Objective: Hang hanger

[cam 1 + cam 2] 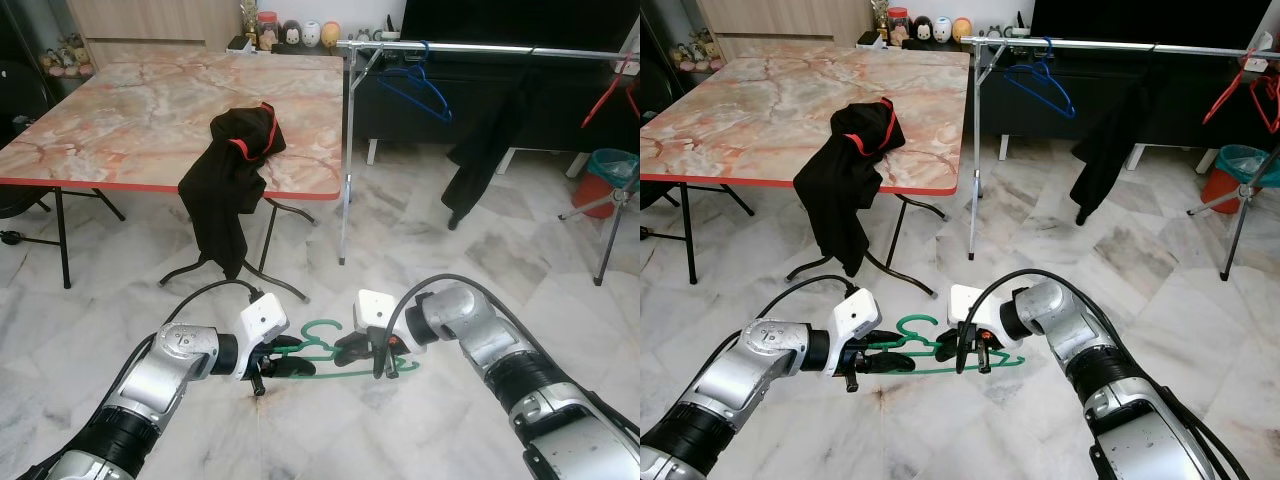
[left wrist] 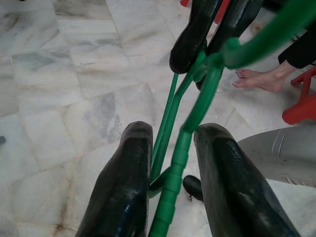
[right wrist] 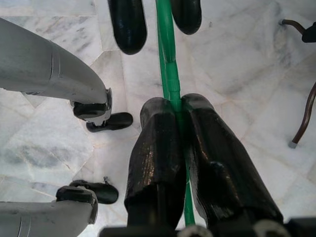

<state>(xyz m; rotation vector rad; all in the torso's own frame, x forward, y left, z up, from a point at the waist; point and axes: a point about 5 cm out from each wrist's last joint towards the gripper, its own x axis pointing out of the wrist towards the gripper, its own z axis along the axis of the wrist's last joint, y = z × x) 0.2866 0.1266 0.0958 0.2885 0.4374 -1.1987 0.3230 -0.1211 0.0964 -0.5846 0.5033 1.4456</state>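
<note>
The green plastic hanger [image 1: 335, 352] is held low in front of the robot, above the marble floor [image 1: 420, 250], with both grippers on it. The right gripper [image 3: 177, 106] is clenched tight on the hanger's thin bar, fingers pressed against the green plastic. The left gripper [image 2: 170, 143] straddles the other end; its fingers flank the bars with a little gap showing, so whether it grips firmly or only brackets the hanger I cannot tell. From the hanger, the clothes rail [image 1: 480, 47] stands well apart at about one o'clock, carrying a blue hanger [image 1: 415, 88] and a dark garment [image 1: 485, 150]. At eleven o'clock a marble-topped folding table [image 1: 120, 110] has a black garment with red trim [image 1: 235, 180] draped over its edge. At the far right are red hangers [image 1: 612, 85] and a teal-lined bin [image 1: 605, 175]. As I judge it, the pickup is done; carrying the hanger up to the rail and hooking it over remain.
</note>
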